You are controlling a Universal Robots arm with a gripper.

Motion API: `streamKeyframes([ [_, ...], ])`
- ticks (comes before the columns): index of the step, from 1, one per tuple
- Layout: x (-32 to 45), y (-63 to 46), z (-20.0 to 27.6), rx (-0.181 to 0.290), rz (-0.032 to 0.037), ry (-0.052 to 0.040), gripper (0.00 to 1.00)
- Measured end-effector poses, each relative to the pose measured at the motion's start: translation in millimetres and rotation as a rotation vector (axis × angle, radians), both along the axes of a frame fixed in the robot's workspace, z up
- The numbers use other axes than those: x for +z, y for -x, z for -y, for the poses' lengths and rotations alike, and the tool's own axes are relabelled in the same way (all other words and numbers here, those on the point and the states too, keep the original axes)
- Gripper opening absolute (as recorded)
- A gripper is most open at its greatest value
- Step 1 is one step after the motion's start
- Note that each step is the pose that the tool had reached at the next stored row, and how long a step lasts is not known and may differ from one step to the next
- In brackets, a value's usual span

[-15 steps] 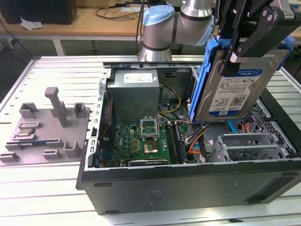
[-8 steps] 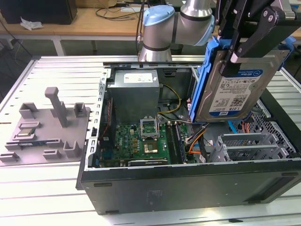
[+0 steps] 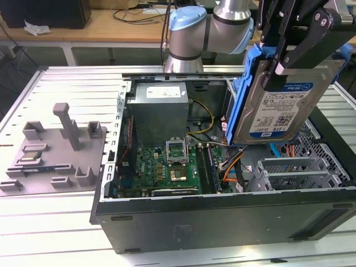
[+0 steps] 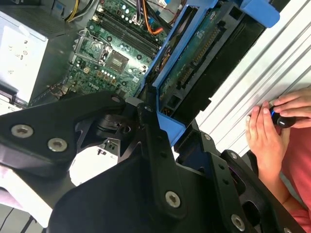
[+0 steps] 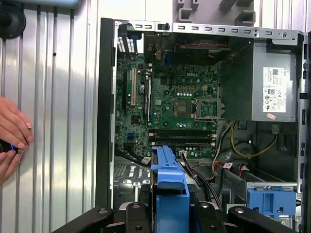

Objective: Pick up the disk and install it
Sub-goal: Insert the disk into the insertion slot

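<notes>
Gripper: the gripper [image 3: 273, 60] has its black fingers clamped tight on the disk [image 3: 282, 105], pinching the top edge and blue carrier frame. Nothing loose there!
Disk: hanging on edge, label facing the exterior camera and slightly tilted. It is well above the open computer case [image 3: 222, 218], over the end that holds the metal drive cage [image 3: 289, 171].
Step in hand: by my read, carrying the disk over the case towards that cage.
Doing it well: square the carrier to the cage rails, bring it in slow, and keep it off the orange cables [image 3: 233, 167] beside the cage. The grip needs to stay firm because the hold is only on one edge.
Inside the case: the motherboard [image 3: 167, 164] lies in the middle, with the power supply [image 3: 158, 108] at the far end.
Beside the case: a person's hand [image 5: 12, 131] rests on the ribbed table, holding a small dark device.
Beyond the case: the grey fixture tray [image 3: 53, 150] sits close up by the case's end.
</notes>
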State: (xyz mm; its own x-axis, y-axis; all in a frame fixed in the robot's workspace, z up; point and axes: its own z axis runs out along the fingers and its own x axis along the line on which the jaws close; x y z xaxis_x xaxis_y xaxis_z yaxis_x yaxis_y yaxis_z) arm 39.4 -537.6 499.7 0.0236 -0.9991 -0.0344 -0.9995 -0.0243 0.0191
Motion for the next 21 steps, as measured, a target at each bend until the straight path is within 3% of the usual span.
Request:
streamKeyframes([
  [14, -0.4, -2.7, 0.0, 0.0, 0.0, 0.0, 0.37],
  [21, -0.6, -13.0, 0.0, 0.0, 0.0, 0.0, 0.37],
])
